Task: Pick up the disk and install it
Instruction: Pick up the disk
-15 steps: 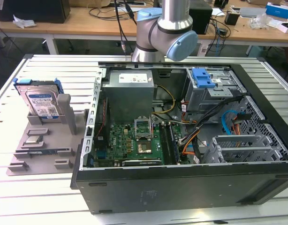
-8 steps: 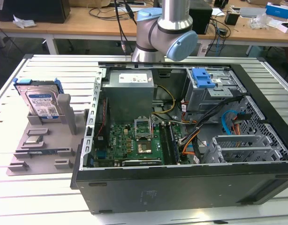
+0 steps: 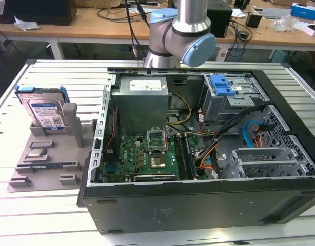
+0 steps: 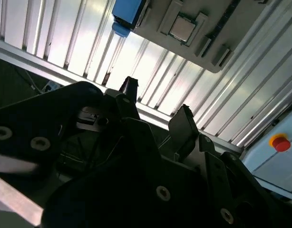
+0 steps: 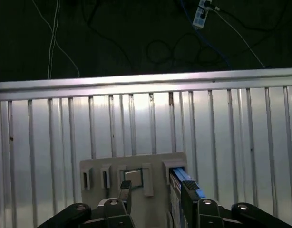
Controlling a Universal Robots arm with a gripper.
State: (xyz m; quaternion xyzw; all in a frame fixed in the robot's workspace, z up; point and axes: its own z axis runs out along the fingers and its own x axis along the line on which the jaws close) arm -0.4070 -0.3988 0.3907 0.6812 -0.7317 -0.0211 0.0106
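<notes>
Silver-metal disk (image 3: 44, 108) with blue rails stands in grey tray (image 3: 40, 179); jaws spread apart, empty.

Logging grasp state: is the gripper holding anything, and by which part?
Nothing. The gripper is open and empty; the disk stands in the grey tray.

gripper (image 4: 156, 97) jaws apart over ribbed table (image 4: 79, 42); disk (image 4: 128, 12) corner beyond
</notes>
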